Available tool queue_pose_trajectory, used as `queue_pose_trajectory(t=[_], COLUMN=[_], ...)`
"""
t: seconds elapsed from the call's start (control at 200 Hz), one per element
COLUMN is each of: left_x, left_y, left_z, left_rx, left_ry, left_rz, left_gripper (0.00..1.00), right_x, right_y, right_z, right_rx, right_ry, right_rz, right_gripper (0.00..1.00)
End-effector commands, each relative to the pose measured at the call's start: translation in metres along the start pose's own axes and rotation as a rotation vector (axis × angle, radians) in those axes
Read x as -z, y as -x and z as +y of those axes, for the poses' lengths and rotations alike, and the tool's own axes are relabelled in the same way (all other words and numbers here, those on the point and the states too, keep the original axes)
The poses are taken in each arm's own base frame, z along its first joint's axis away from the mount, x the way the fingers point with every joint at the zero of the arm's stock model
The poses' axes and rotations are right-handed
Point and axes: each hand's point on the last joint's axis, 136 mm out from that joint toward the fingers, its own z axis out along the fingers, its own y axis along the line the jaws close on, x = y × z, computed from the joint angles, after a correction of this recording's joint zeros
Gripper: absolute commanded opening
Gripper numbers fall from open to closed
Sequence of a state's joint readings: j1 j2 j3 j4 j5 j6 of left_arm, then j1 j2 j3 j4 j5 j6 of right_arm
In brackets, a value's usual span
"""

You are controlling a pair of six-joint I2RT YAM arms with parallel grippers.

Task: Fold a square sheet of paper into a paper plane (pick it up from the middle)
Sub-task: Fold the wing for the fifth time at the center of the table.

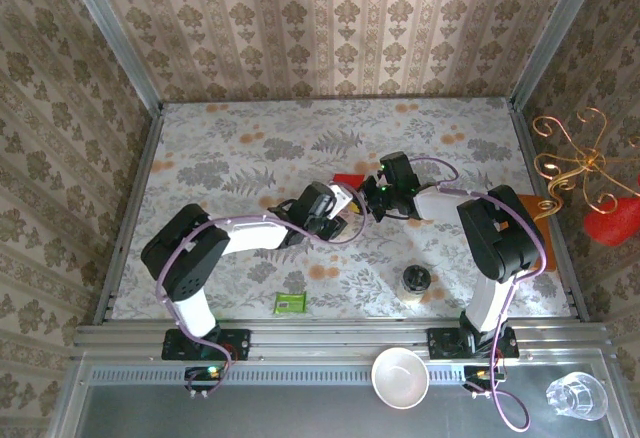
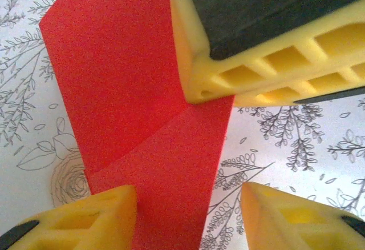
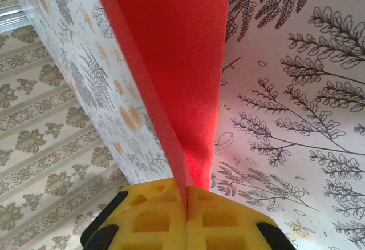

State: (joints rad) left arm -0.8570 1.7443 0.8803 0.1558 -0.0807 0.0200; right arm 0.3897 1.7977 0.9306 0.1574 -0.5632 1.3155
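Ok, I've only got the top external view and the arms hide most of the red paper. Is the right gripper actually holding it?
Observer: Yes. In the right wrist view the right gripper is shut on the edge of the red paper.
Operator: And the left one?
Observer: The left wrist view shows the left gripper open, with the paper lying in its gap, not pinched.

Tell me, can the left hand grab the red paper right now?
Probably yes. The left hand is open, the red paper reaches in between its fingers, and nothing looks to be in the way. The right hand is shut on another part of the paper, so it should stay put.
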Motion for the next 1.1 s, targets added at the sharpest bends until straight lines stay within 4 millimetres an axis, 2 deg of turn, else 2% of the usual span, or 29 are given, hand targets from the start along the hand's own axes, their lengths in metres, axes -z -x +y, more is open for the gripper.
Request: queue_pose_trajectory(t=[0.0,0.3,0.39,0.535,0.66,0.865,1.095], left_x=[-0.005,-0.007,-0.009,-0.010,-0.011,-0.012,-0.017], left_y=[-0.003,-0.010,-0.012,-0.015,-0.016,-0.017,-0.017], left_z=[0.008,0.005,0.002,0.002,0.000,-0.015,-0.024], left_rx=[-0.026,-0.013,-0.012,0.021,0.063,0.120,0.183], left_ry=[0.055,0.040,0.019,-0.021,-0.082,-0.231,-0.338], left_rz=[-0.017,-0.025,-0.021,-0.022,-0.027,-0.002,0.047], left_gripper=[0.47,0.29,0.22,0.12,0.07,0.04,0.02], right_x=[0.006,0.007,0.010,0.022,0.036,0.055,0.062], right_y=[-0.002,-0.003,-0.003,0.004,0.016,0.035,0.040], right_z=[0.016,0.014,0.014,0.013,0.006,-0.013,-0.030], right_rx=[-0.003,-0.003,-0.003,0.024,0.053,0.098,0.124], right_ry=[0.045,0.028,0.022,0.009,-0.028,-0.121,-0.179], right_rz=[0.025,0.034,0.035,0.003,-0.044,-0.125,-0.148], right_gripper=[0.05,0.10,0.22,0.47,0.58,0.63,0.64])
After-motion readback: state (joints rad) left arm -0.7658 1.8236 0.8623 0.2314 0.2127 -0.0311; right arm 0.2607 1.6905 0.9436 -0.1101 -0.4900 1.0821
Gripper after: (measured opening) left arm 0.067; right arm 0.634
